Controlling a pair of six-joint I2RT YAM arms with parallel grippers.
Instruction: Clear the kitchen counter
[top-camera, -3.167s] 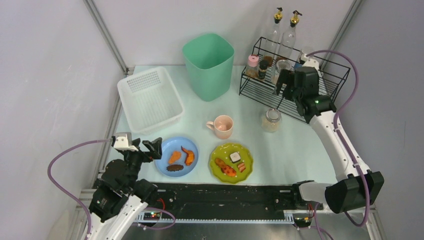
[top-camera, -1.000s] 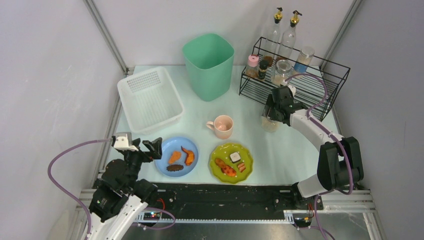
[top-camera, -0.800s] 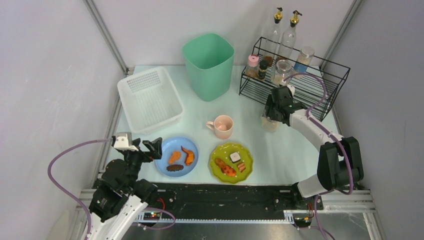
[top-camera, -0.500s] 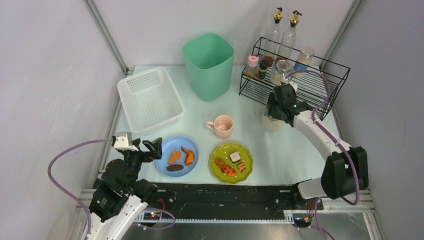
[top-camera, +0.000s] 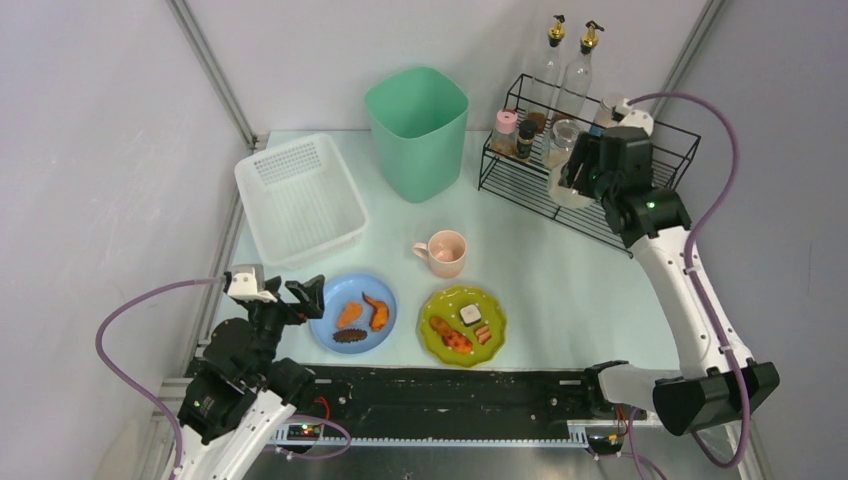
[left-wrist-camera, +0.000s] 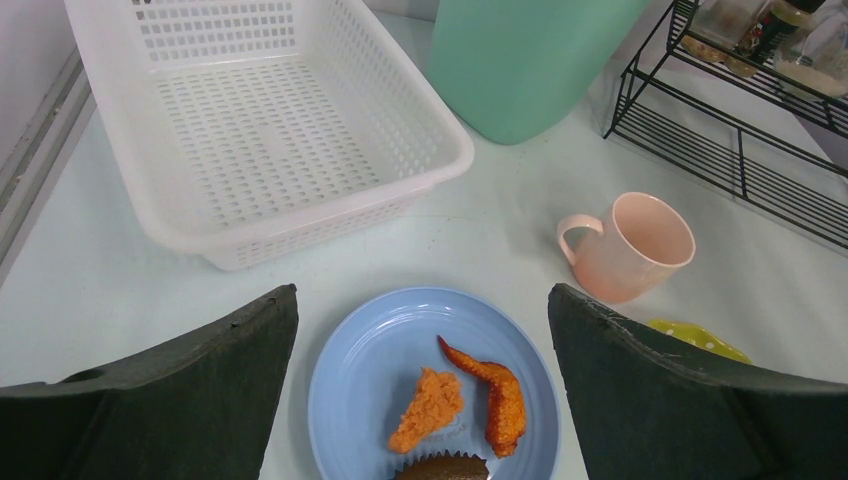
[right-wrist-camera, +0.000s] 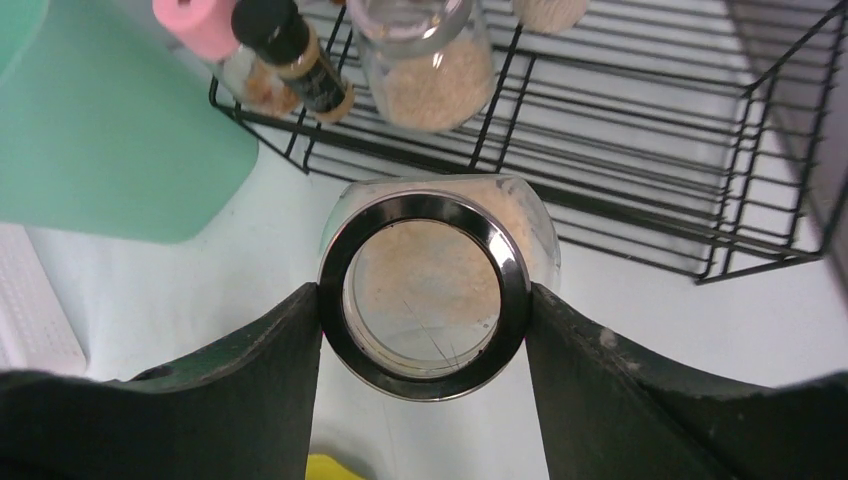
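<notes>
The pale kitchen counter (top-camera: 580, 290) holds a blue plate (top-camera: 353, 313) with fried food, a green plate (top-camera: 462, 325) with food and a pink mug (top-camera: 444, 252). My right gripper (top-camera: 588, 170) is shut on a glass jar (top-camera: 567, 192) of beige grains and holds it in the air at the front of the black wire rack (top-camera: 625, 190). In the right wrist view the fingers (right-wrist-camera: 250, 380) clamp the jar's metal-rimmed lid (right-wrist-camera: 425, 285) from both sides. My left gripper (top-camera: 282, 292) is open and empty, hovering just left of the blue plate (left-wrist-camera: 435, 385).
A white perforated basket (top-camera: 300, 195) sits at the back left and a tall green bin (top-camera: 417, 130) at the back centre. The rack holds bottles and spice jars (right-wrist-camera: 430, 60). The mug (left-wrist-camera: 630, 245) stands between the plates and the rack.
My right gripper lifted the glass jar off the counter and carried it up and back toward the black rack. The left arm has not moved.
</notes>
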